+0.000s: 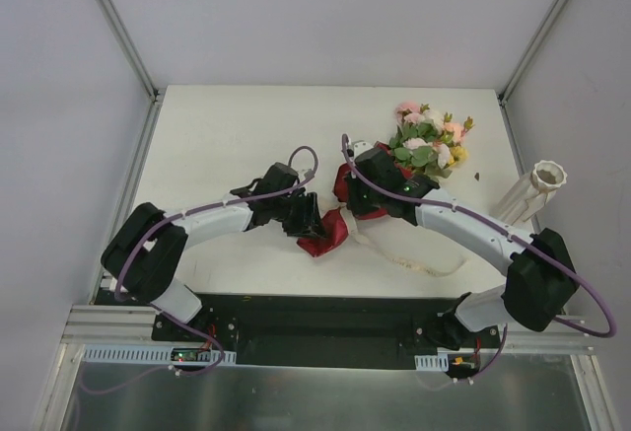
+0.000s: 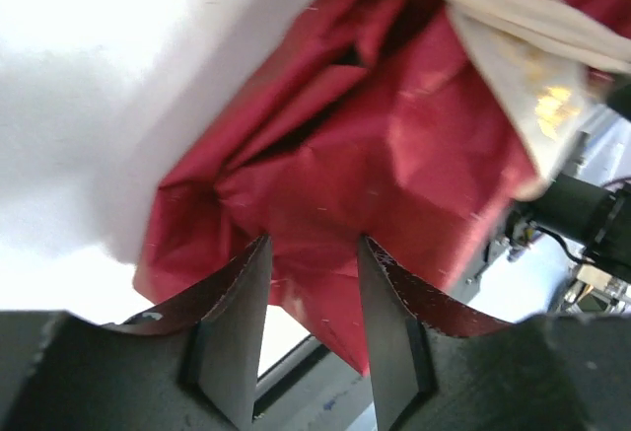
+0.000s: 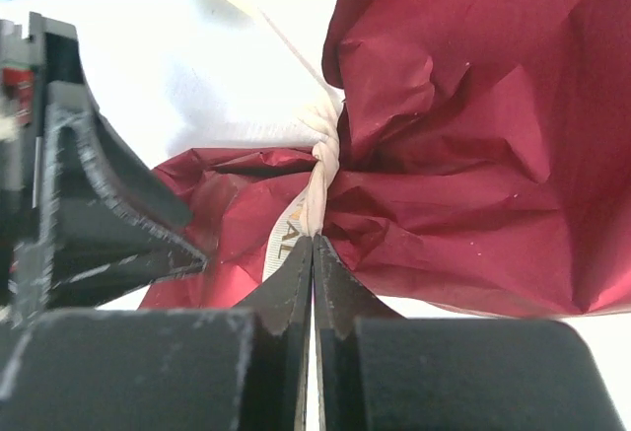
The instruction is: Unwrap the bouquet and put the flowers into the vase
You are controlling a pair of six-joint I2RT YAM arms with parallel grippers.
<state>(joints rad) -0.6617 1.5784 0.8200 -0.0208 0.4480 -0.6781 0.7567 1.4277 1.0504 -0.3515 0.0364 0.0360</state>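
On the white bench (image 1: 227,135) lie one bouquet (image 1: 419,153) and one vase (image 1: 532,192), worked by two arms. The bouquet lies on its side at centre-right. Its flowers (image 1: 426,120) point toward the far right corner, and its single sheet of maroon paper (image 1: 325,236) spreads toward the near centre. The blooms are pink, cream and yellow among green leaves, too small and crowded to count. One cream ribbon (image 3: 325,155) is knotted around the paper's waist, and its loose tail trails over the bench toward the near edge. The vase sits well apart from the bouquet, by the right edge. Whether it stands or leans cannot be told from above.

The left arm bows out from its base at the near left, with the forearm running rightward to the paper's near end. The left claw (image 2: 314,253) is spread, its two fingers standing apart with a fold of the maroon paper between them, not clamped.

The right arm bends its elbow out at the near right and reaches up-left over the bouquet's middle. The right claw (image 3: 314,249) is pressed together, its tips nipping the cream ribbon just below the knot.
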